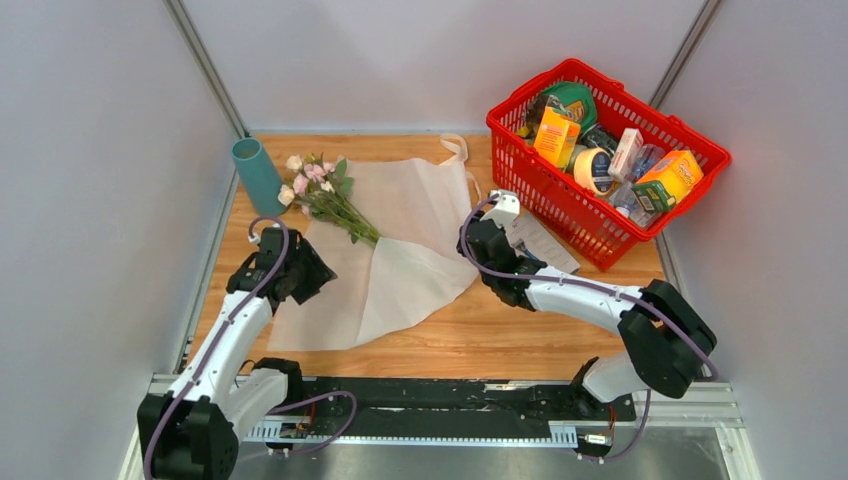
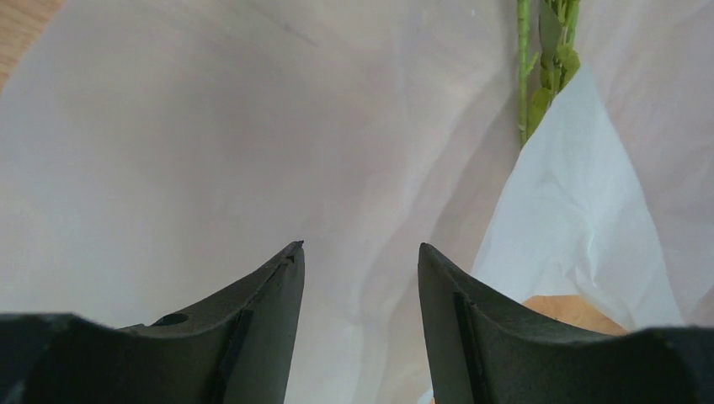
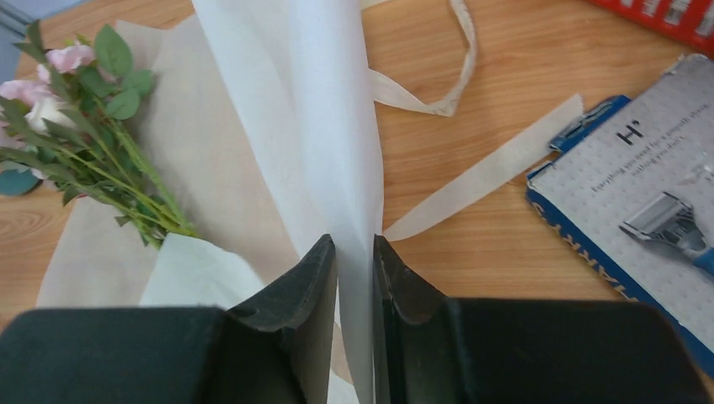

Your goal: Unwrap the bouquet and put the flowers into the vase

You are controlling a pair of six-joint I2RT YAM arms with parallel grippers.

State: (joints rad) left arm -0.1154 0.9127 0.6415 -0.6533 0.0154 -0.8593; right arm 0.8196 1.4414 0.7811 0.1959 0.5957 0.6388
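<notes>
Wood tabletop [image 1: 530, 335], paper [image 3: 295, 101] between right fingers [image 3: 404, 311], clear from wrist only

The teal vase [image 1: 258, 175] stands on its base, plain and slightly tapered. The flowers [image 1: 320, 192], pink and cream roses on thin green stems, lie flat just right of the vase, heads nearest it. Under them the white translucent paper [image 1: 400, 250] spreads open away from the vase, with one fold raised at its far edge. The cream ribbon [image 1: 457, 150] lies loose beyond it.
</notes>
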